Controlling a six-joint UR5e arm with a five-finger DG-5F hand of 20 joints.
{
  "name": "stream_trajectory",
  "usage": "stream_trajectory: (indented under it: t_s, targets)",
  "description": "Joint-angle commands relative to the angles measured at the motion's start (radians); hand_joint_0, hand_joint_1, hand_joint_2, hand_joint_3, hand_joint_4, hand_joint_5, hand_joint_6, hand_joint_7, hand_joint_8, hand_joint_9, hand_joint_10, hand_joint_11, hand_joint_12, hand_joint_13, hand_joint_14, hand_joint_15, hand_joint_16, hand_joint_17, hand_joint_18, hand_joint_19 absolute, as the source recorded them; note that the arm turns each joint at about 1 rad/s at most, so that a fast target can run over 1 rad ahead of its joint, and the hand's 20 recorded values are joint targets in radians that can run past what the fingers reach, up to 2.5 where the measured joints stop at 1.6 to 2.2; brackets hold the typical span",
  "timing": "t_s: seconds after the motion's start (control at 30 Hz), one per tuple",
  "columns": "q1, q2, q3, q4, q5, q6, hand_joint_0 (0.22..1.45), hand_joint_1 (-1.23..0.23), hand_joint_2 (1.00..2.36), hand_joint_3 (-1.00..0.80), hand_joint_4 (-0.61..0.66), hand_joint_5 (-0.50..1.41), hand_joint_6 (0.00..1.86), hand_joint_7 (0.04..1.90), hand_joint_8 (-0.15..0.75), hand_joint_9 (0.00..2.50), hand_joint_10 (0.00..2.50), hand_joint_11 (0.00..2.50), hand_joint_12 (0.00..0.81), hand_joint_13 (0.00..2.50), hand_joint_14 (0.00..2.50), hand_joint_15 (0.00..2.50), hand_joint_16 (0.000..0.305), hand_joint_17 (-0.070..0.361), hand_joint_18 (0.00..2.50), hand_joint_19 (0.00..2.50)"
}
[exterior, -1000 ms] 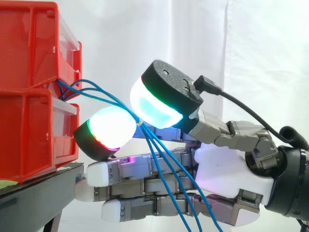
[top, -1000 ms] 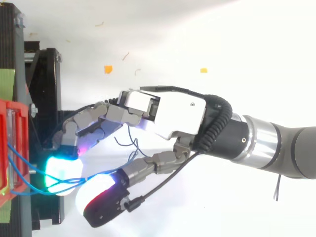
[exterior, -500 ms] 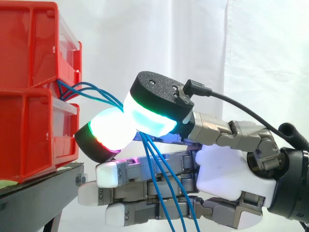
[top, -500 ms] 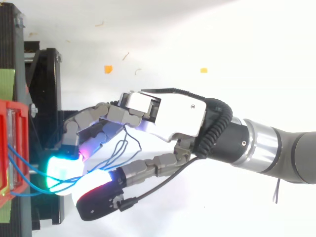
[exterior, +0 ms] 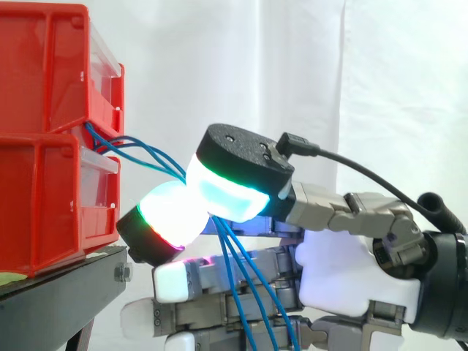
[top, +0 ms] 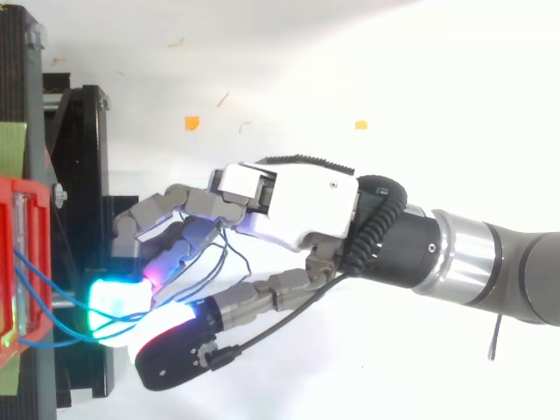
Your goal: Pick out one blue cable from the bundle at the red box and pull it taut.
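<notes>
Two red bins [exterior: 44, 131] stand stacked on the black stand [exterior: 66, 281], their fronts close to the stand's edge nearest the arm; a white curtain [exterior: 292, 73] hangs behind. The blue cables [exterior: 102, 140] come out of the gap between the upper and lower bin at the front corner, fan out a little and run across open air to the hand [exterior: 351, 270], which reaches in from the right of the side view. Two glowing fingertips [exterior: 172, 216] press together just off the stand's edge, one white with a red and green rim, the other cyan under a black cap, and the cables pass between them, so the hand is clamped on the bundle (several strands, not a single one); past the pinch the cables drop in loose lines across the remaining fingers, which lie straight and stacked below, pointing at the stand. From above, the strands sag in shallow curves between bin and pads, not taut; small orange scraps [top: 192, 122] lie on the white floor well apart from the hand
</notes>
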Motion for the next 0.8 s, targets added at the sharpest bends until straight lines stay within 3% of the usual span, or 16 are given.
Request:
stream_trajectory:
  t_s: [0.0,0.23,0.3,0.37,0.57,0.77]
  targets:
    - [-0.007,0.0,0.055,-0.121,-0.034,0.046,0.7,-0.86,1.02,-0.29,-0.02,-0.12,0.93,1.1,0.292,1.02,0.02,0.47,0.352,0.74,0.01,0.37,0.044,0.099,0.64,0.52]
    - [-0.016,0.002,0.127,-0.322,-0.077,0.107,0.75,-0.89,1.01,-0.43,-0.08,-0.12,0.93,1.18,0.289,1.05,0.02,0.5,0.349,0.78,0.02,0.38,0.043,0.097,0.67,0.52]
    - [-0.022,0.011,0.165,-0.434,-0.089,0.119,0.76,-0.89,1.0,-0.46,-0.1,-0.12,0.93,1.18,0.29,1.06,0.02,0.51,0.349,0.78,0.02,0.39,0.043,0.097,0.68,0.52]
    - [-0.025,0.029,0.17,-0.485,-0.094,0.116,0.77,-0.89,1.0,-0.48,-0.12,-0.12,0.94,1.17,0.286,1.07,0.02,0.53,0.35,0.79,0.02,0.39,0.043,0.097,0.69,0.52]
    - [-0.03,0.075,0.168,-0.539,-0.094,0.102,0.78,-0.91,1.0,-0.5,-0.15,-0.12,0.94,1.18,0.279,1.11,0.02,0.56,0.351,0.81,0.02,0.39,0.042,0.095,0.71,0.53]
    - [-0.038,0.085,0.168,-0.591,-0.1,0.104,0.77,-0.93,1.0,-0.5,-0.15,-0.11,0.94,1.17,0.275,1.14,0.02,0.59,0.347,0.83,0.02,0.41,0.042,0.094,0.73,0.51]
